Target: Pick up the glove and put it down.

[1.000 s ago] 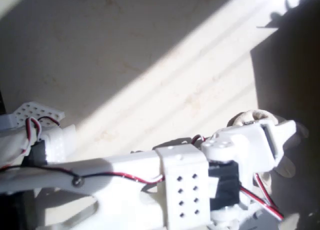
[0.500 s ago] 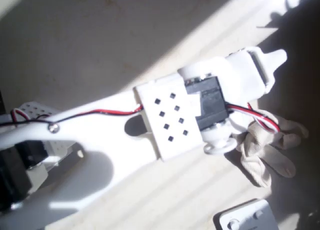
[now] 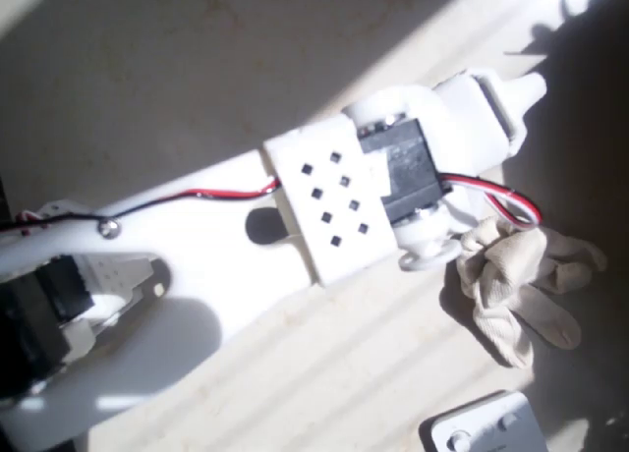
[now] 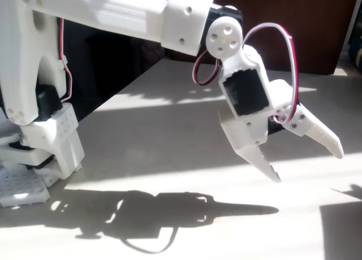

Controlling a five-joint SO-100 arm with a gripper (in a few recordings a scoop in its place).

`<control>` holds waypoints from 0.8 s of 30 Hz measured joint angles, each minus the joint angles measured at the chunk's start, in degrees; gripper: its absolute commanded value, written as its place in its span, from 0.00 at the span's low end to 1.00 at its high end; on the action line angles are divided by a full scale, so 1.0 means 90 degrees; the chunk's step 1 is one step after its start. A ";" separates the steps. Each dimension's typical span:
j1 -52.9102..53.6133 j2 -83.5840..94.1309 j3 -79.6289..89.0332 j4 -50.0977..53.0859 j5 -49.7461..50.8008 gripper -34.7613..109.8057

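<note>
In the overhead view the cream knitted glove (image 3: pixel 521 285) lies crumpled on the pale table (image 3: pixel 197 98), at the right, its stubby fingers pointing right. My white gripper (image 3: pixel 521 98) is above it in the picture, apart from the fabric. A red-white-black cable loops from the wrist down toward the glove. In the fixed view the gripper (image 4: pixel 305 165) hangs above the table with its two pointed fingers spread open and nothing between them.
A white plastic part (image 3: pixel 482 427) sits at the bottom right of the overhead view, just below the glove. The arm's base (image 4: pixel 39 152) stands at the left. Deep shadow covers the table's right side (image 3: pixel 580 157). Sunlit table lies under the gripper.
A second ago the gripper was over the glove, low in the overhead view. It has since swung up the picture and away, and the glove now lies uncovered on the table.
</note>
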 measured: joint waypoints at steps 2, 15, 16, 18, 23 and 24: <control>0.0000 0.0000 0.0000 0.0000 0.0000 0.46; 0.0000 0.0000 0.0000 0.0000 0.0000 0.24; 0.0000 0.0000 0.0000 0.0000 0.0000 0.24; 0.0000 0.0000 0.0000 0.0000 0.0000 0.24; 0.0000 0.0000 0.0000 -0.0039 0.0000 0.24; 0.0000 0.0000 0.0000 -0.0068 0.0000 0.24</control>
